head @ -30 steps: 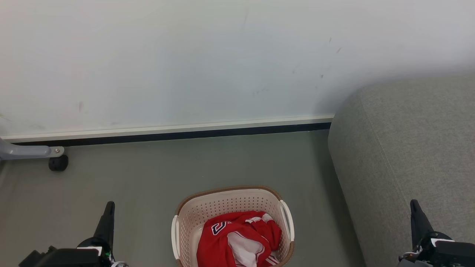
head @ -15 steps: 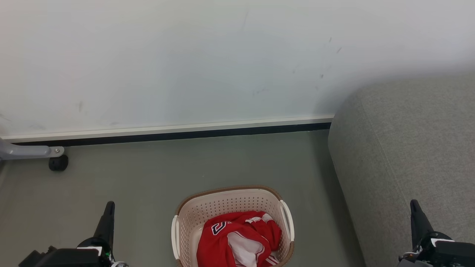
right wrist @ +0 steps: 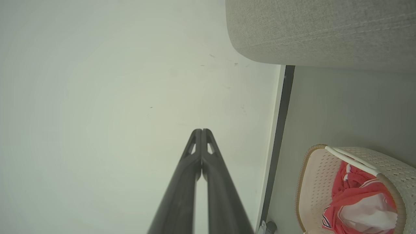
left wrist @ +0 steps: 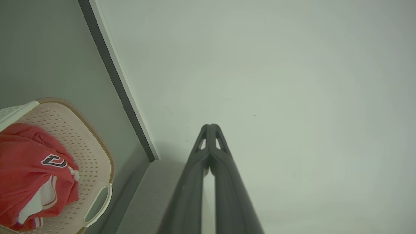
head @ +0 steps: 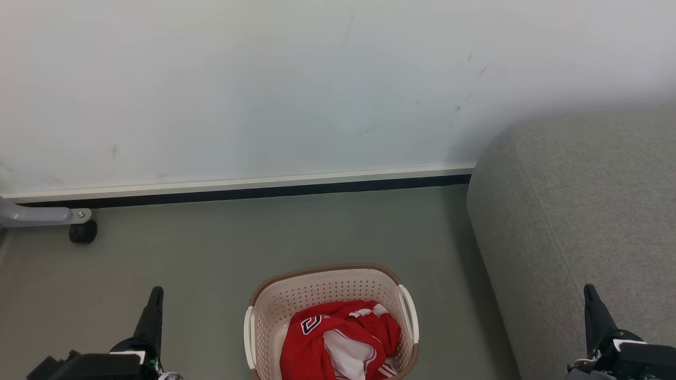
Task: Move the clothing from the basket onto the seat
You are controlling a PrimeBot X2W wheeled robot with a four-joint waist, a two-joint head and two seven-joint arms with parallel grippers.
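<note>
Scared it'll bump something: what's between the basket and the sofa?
Head view: bare greenish floor between cream perforated plastic basket and grey woven sofa cushion.

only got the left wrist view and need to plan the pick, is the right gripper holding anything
Observer: No, the right gripper is shut on nothing, fingertips together.
Operator: which side of the basket is the seat
Observer: The grey seat is on the robot's right of the cream laundry basket, with a strip of floor between.
Operator: any clothing on the seat yet
Observer: None on the part in view; the red clothing lies bunched in the basket.
</note>
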